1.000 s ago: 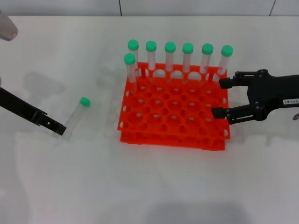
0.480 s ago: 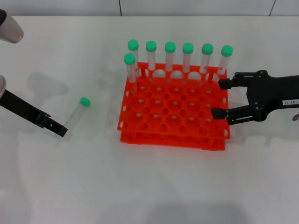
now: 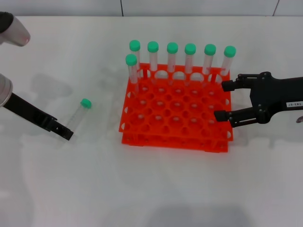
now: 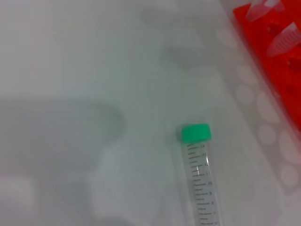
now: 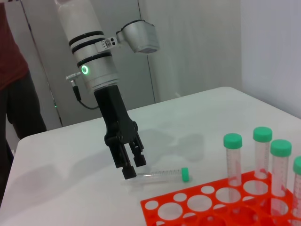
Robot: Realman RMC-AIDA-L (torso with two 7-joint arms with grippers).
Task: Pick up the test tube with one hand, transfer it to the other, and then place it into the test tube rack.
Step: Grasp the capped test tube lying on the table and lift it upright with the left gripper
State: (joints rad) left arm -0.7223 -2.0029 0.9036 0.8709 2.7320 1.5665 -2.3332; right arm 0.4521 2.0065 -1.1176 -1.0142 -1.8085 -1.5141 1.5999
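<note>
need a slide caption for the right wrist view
Left gripper poised at the bottom end of the lying test tube, beside the orange rack.

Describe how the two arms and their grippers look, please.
The left gripper is black, with two slim fingers, on a silver cylindrical wrist carrying black bands and a glowing green ring. The right gripper is black too, with two fingers, and has a small white printed label on its body.
</note>
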